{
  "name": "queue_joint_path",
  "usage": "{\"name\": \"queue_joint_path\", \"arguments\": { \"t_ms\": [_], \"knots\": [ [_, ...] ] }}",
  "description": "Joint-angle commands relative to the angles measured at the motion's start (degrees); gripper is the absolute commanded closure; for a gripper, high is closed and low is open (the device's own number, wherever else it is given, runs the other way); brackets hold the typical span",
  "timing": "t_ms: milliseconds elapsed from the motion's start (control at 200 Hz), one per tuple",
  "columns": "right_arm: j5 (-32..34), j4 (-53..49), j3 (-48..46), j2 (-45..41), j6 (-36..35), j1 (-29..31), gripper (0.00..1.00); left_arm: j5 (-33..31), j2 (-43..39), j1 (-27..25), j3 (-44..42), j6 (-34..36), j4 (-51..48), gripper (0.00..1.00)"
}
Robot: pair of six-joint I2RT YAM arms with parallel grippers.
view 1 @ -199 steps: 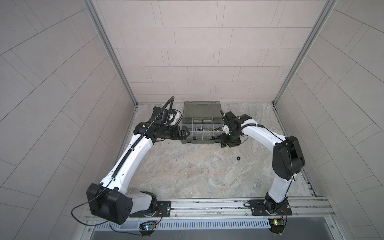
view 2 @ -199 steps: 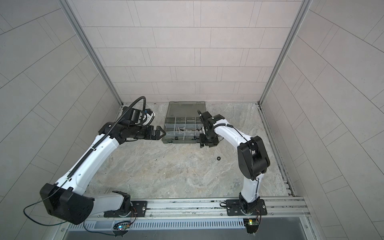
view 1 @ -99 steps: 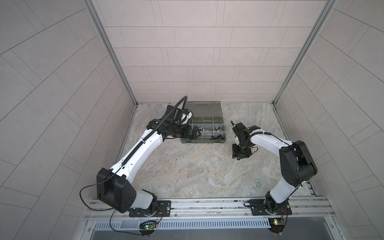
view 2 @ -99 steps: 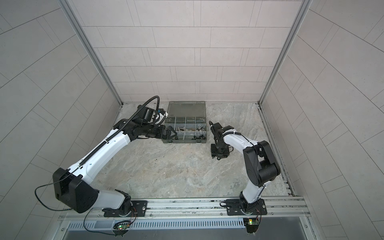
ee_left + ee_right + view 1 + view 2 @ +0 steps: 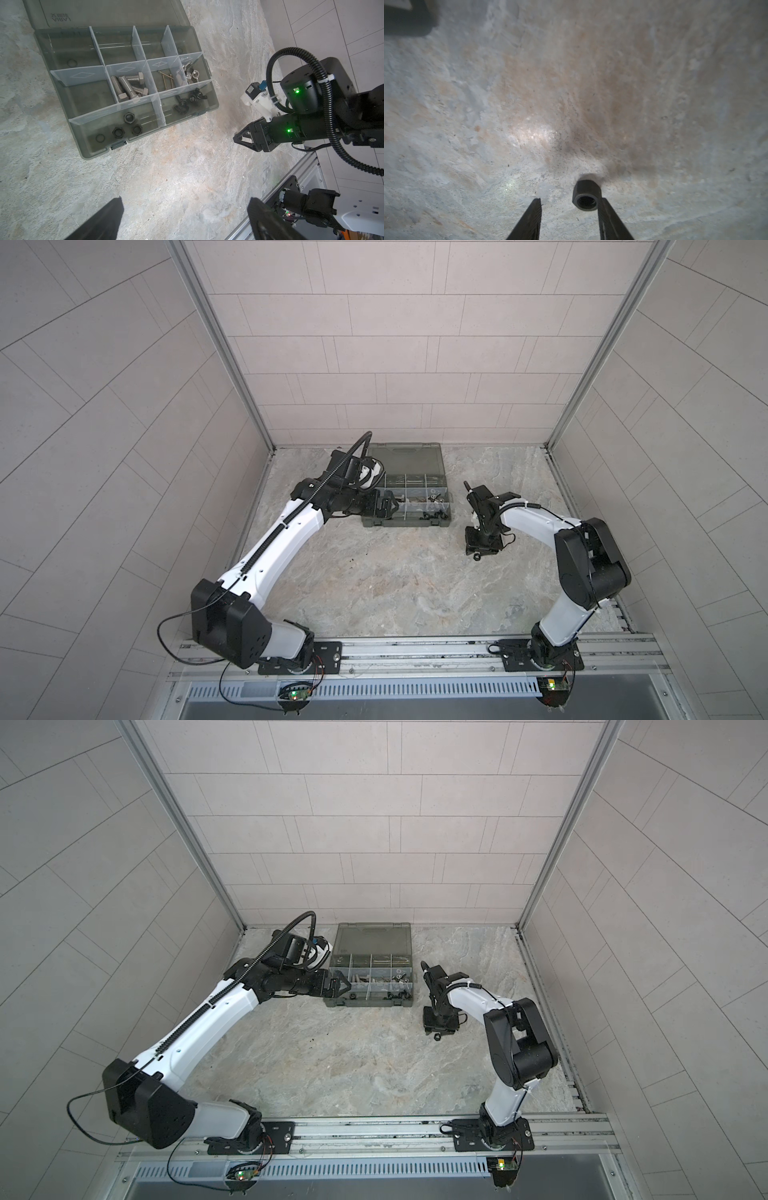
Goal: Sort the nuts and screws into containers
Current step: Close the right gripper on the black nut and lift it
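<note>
The containers are compartments of an open grey-green organizer case (image 5: pixel 401 524) (image 5: pixel 368 1003) (image 5: pixel 99 150) at the back of the table. In it lie silver bolts (image 5: pixel 128 87), thin screws (image 5: pixel 167 80), black hex nuts (image 5: pixel 127 124), black wing nuts (image 5: pixel 188 100) and silver wing nuts (image 5: pixel 190 73). One loose black hex nut (image 5: pixel 586 195) (image 5: pixel 476 557) (image 5: pixel 437 1037) lies on the table right of the case. My right gripper (image 5: pixel 571 200) (image 5: pixel 478 551) (image 5: pixel 438 1030) points down over it, open, the nut touching one finger. My left gripper (image 5: pixel 186 199) (image 5: pixel 388 508) (image 5: pixel 343 986) hovers wide open and empty at the case's left end.
The case's hinged lid (image 5: pixel 405 458) lies flat behind the compartments. Tiled walls close in the marbled table (image 5: pixel 395 593) at the back and both sides. A metal rail (image 5: pixel 415 649) with both arm bases runs along the front edge.
My right arm has left the case, swung out to the right and come down over the loose nut, its jaws narrowing. My left gripper shifted slightly right to the case's left end.
</note>
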Motion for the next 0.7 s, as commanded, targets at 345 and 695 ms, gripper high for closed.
{"name": "queue_joint_path", "arguments": {
  "t_ms": [345,695],
  "knots": [
    [1.26,1.01,-2.64,0.94,1.29,-1.06,0.56,-0.86,-0.51,-0.05,2.08,1.2,-2.05,0.0],
    [1.57,1.08,-1.87,2.9,1.37,-1.32,0.68,-1.2,-0.02,-0.02,2.55,2.49,-3.07,0.0]
  ]
}}
